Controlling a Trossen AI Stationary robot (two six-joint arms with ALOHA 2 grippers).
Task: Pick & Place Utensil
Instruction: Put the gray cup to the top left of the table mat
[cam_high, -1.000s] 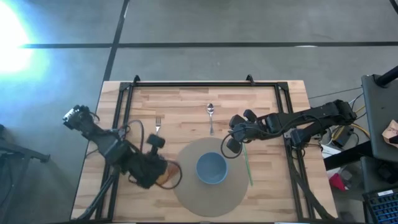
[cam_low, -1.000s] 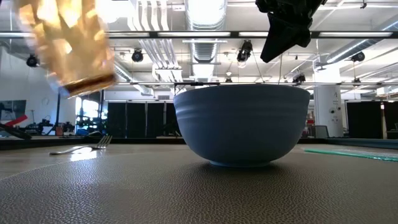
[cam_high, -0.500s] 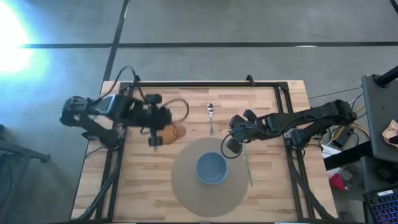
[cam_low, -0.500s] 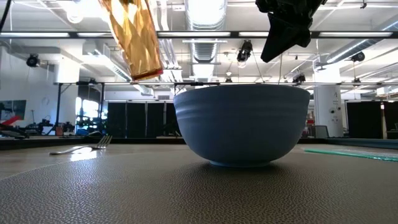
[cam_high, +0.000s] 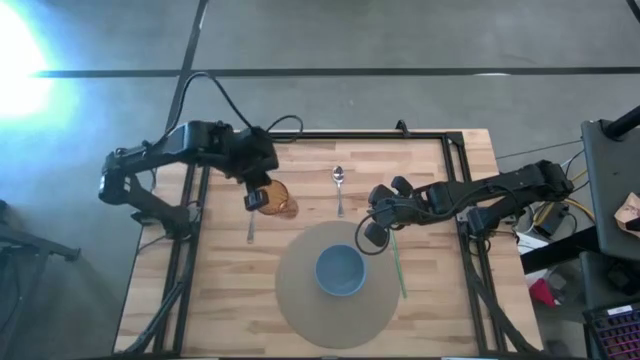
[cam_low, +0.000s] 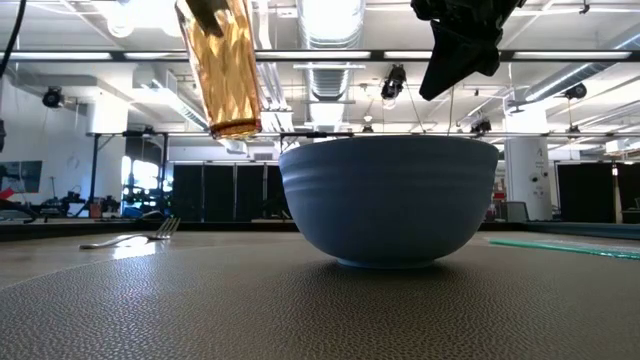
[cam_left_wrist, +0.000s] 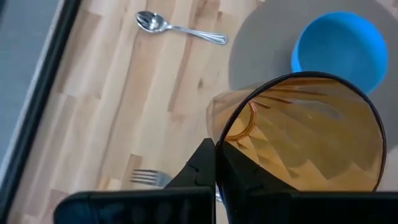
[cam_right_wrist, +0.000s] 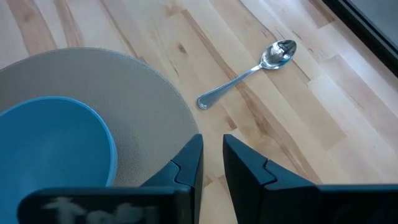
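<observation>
My left gripper (cam_high: 254, 196) is over the far-left part of the table, shut on an amber glass tumbler (cam_high: 276, 200), which also shows in the low view (cam_low: 226, 70). A fork (cam_high: 251, 226) lies on the wood under it, partly hidden, tines (cam_left_wrist: 147, 178) showing. A spoon (cam_high: 339, 186) lies flat at far centre (cam_right_wrist: 245, 73). My right gripper (cam_high: 367, 236) hovers above the mat's right far edge, its fingers a narrow gap apart and holding nothing. My left gripper pinches the tumbler's rim (cam_left_wrist: 217, 144), one finger inside the glass and one outside. The fingers come from above, pointing down. The glass hangs below them, lifted clear of the table and nearly upright, mouth up (cam_low: 226, 70).
A blue bowl (cam_high: 341, 270) stands on a round grey mat (cam_high: 300, 300) at near centre. A thin green stick (cam_high: 398, 262) lies on the mat's right edge. Black rails (cam_high: 330, 138) frame the table's far and side edges. Bare wood lies between the fork and the spoon.
My left arm has swung the tumbler from the near-left, beside the mat, toward the far edge, to above the fork. The glass stayed lifted and came from tilted to nearly upright. My right arm kept still.
</observation>
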